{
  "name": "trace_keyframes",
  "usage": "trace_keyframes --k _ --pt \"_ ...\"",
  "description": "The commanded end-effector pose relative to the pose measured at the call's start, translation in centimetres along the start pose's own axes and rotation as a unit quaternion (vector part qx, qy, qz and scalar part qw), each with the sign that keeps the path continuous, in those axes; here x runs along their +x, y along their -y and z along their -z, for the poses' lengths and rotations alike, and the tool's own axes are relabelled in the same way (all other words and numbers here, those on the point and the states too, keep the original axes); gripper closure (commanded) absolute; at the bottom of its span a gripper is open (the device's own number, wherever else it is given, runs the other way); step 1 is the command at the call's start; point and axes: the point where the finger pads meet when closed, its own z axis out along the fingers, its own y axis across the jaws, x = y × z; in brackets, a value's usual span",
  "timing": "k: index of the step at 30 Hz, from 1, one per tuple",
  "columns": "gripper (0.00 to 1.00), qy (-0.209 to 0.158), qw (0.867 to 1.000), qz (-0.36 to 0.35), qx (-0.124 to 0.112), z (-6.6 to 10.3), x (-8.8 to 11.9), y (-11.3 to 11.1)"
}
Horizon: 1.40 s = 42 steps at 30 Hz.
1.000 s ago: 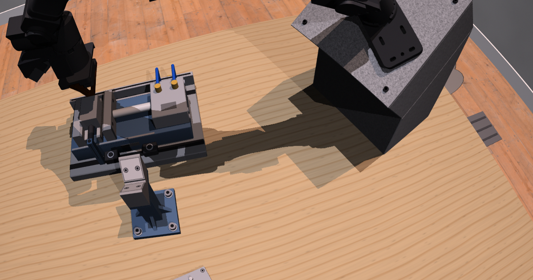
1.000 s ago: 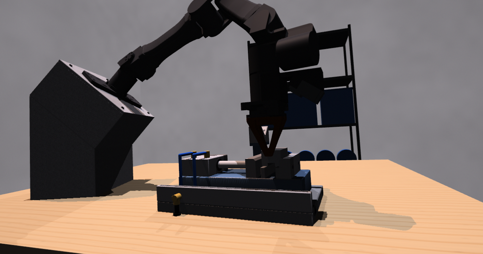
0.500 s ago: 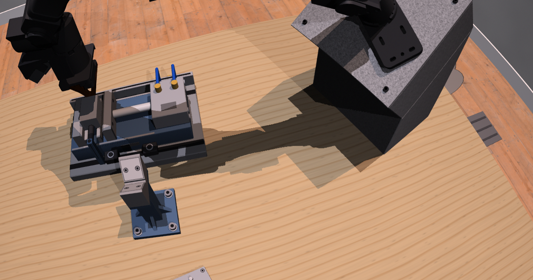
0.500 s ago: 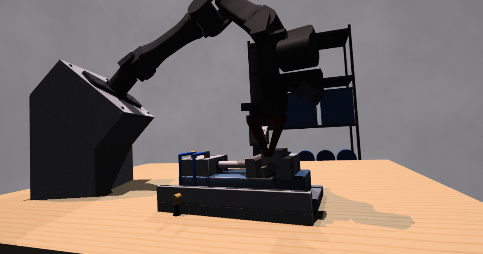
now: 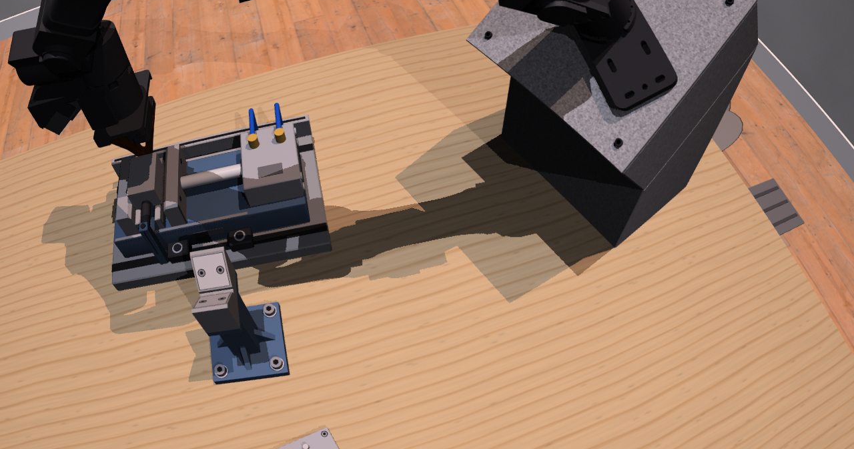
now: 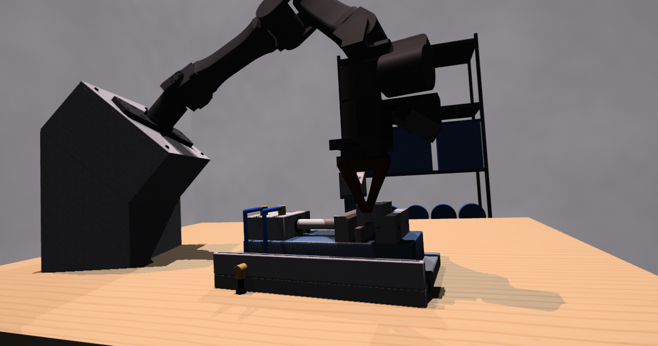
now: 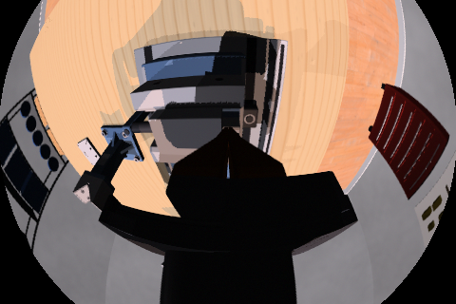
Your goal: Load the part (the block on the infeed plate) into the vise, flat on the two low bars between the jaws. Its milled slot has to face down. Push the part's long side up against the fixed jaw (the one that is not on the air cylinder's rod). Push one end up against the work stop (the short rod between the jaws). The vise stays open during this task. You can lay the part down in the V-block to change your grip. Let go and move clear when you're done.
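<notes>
Gripper (image 5: pixel 145 149) (image 6: pixel 366 208) (image 7: pixel 228 133), closed and empty, has its tips at one end of the part (image 5: pixel 142 174) (image 6: pixel 379 207) (image 7: pixel 190 126) between the vise (image 5: pixel 274 211) (image 6: pixel 400 250) (image 7: pixel 190 66) jaws, presumably so it can push the opposite end against the work stop (image 5: pixel 147 209) (image 7: pixel 141 126) without gripping

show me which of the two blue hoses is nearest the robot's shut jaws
The blue hose on the left in the top view. It stands on the vise-jaw side, while the other hose is farther along, toward the arm's base.
</notes>
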Motion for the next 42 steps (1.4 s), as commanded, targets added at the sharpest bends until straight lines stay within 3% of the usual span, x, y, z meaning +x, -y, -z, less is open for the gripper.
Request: trace_keyframes --k 1,42 --pt "1.0 0.014 1.0 0.003 -0.004 1.31 -0.68 -0.81" --pt "1.0 0.014 1.0 0.003 -0.004 1.29 -0.62 -0.95"
